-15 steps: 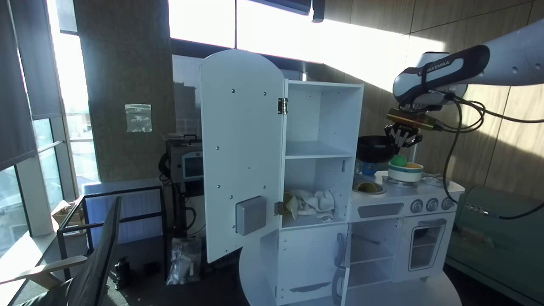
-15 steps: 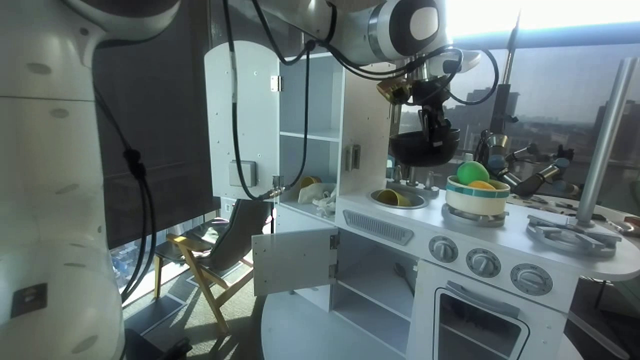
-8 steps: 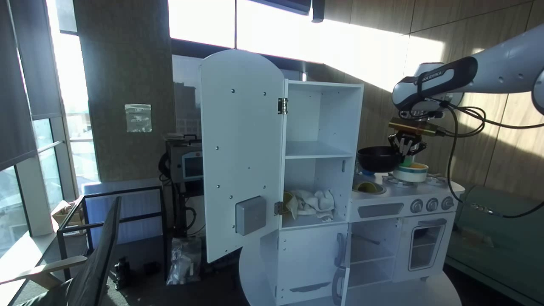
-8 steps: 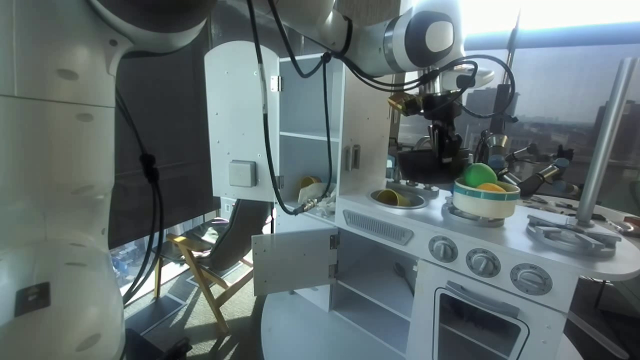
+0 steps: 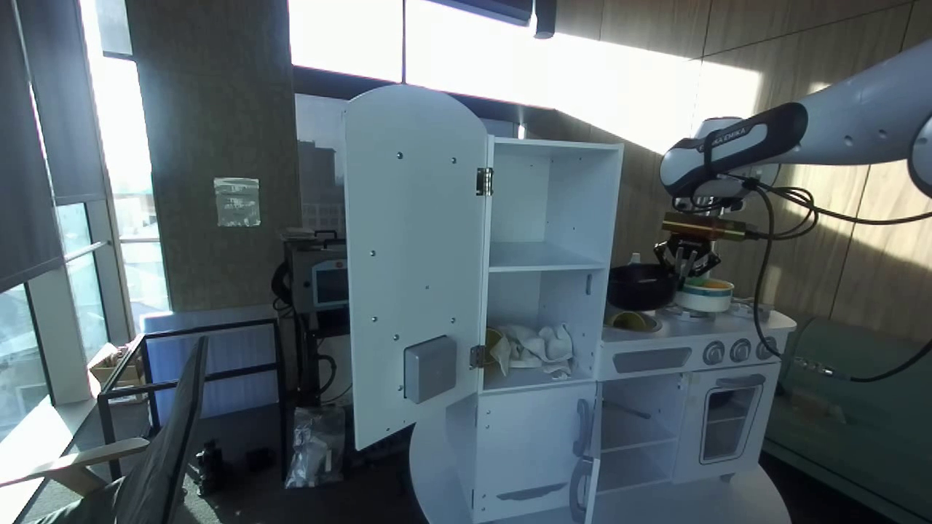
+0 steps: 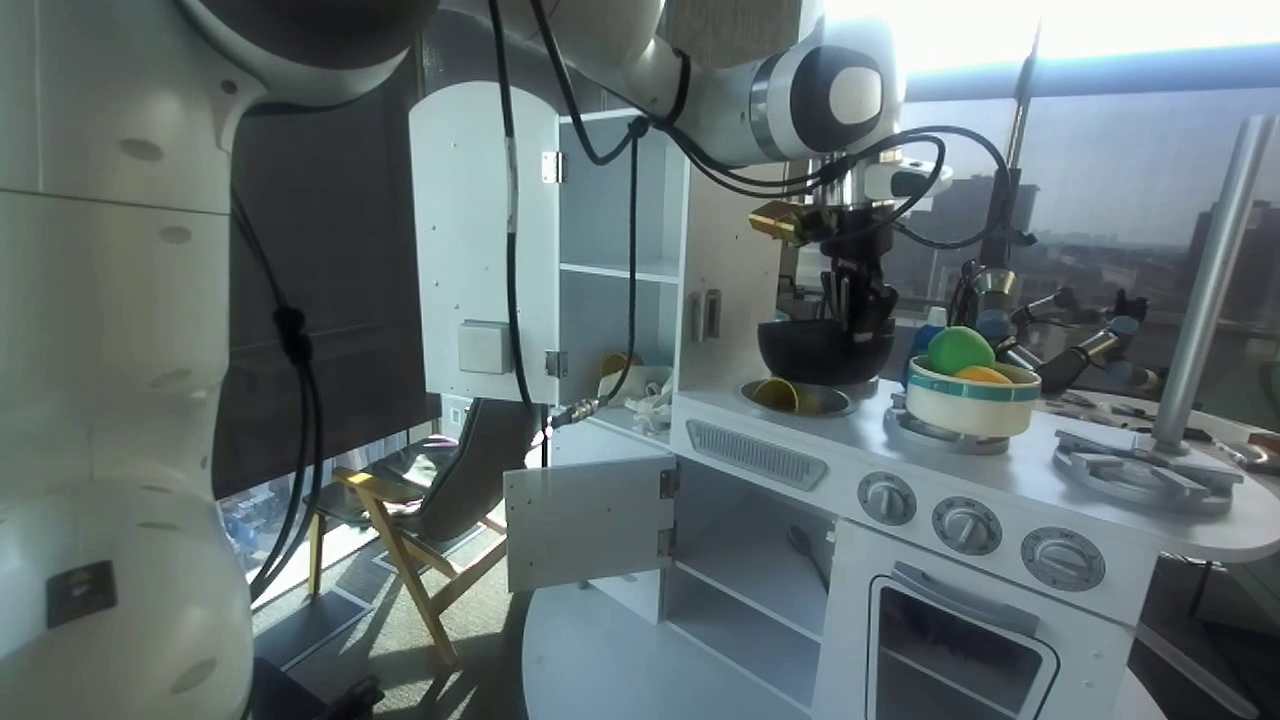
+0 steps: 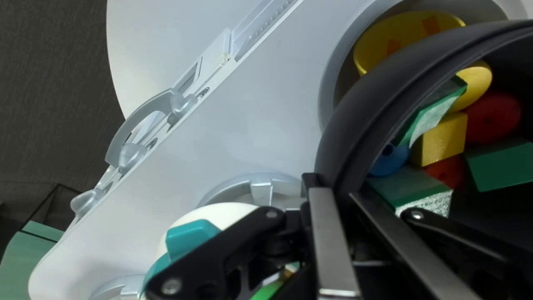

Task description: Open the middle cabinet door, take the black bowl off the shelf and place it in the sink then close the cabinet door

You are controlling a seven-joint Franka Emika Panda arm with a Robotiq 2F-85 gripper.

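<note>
My gripper [image 5: 684,271] is shut on the rim of the black bowl [image 5: 641,287]. In the wrist view, one finger stands outside the bowl wall [image 7: 366,112] and the other inside. Several coloured blocks lie in the bowl. The bowl hangs roughly level, low above the counter, partly over the sink [image 6: 848,408]. A yellow cup [image 6: 776,396] lies in the sink, and the bowl hides part of the sink in the wrist view. The middle cabinet door [image 6: 590,525], small, white and rectangular, stands open below the counter.
A white and teal pot [image 6: 970,410] with a green ball [image 6: 958,350] stands on a burner close beside the gripper. A blue bottle [image 6: 925,335] stands behind. The tall arched door [image 5: 415,255] is open. A white cloth [image 5: 539,349] lies on a shelf.
The gripper has lowered the bowl toward the counter. In the last half second it has also shifted left in both exterior views, away from the pot and toward the sink.
</note>
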